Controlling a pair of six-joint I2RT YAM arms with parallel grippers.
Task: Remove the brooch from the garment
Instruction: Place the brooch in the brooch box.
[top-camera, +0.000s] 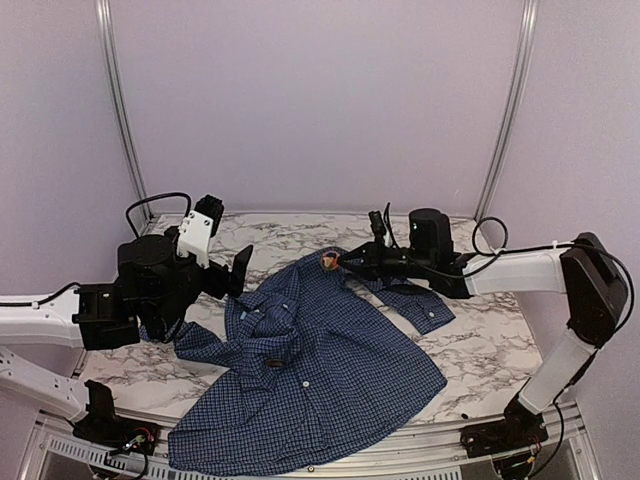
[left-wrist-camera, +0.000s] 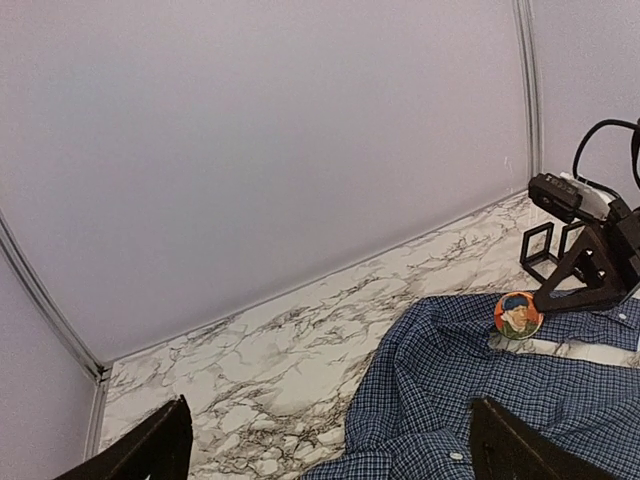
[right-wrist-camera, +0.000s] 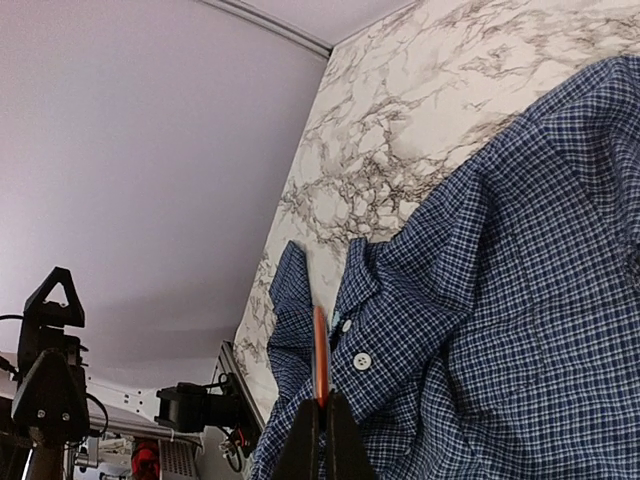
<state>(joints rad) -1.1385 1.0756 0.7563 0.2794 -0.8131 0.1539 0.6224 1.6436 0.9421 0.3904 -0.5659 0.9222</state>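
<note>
Right end effector (top-camera: 344, 263) fingers are pressed together on the rim of the small round orange brooch (top-camera: 329, 261) bearing a painted portrait head. In the wrist view the brooch stands edge-on, upright from the fingertips. It sits at the 12 o'clock edge of the dark blue small-checked button-up shirt (top-camera: 320, 370); it is held clear above the cloth. The shirt lies rumpled in the middle of the white grey-veined marble surface (top-camera: 480, 345), with one cuffed sleeve at 2 o'clock, another at 9 o'clock, and its hem reaching the near edge at 6 o'clock. Bare marble shows at 3 o'clock and along the back wall at 12 o'clock. Left end effector (top-camera: 228, 240), fingers spread wide and holding nothing, hovers at the shirt's 10 o'clock.
</note>
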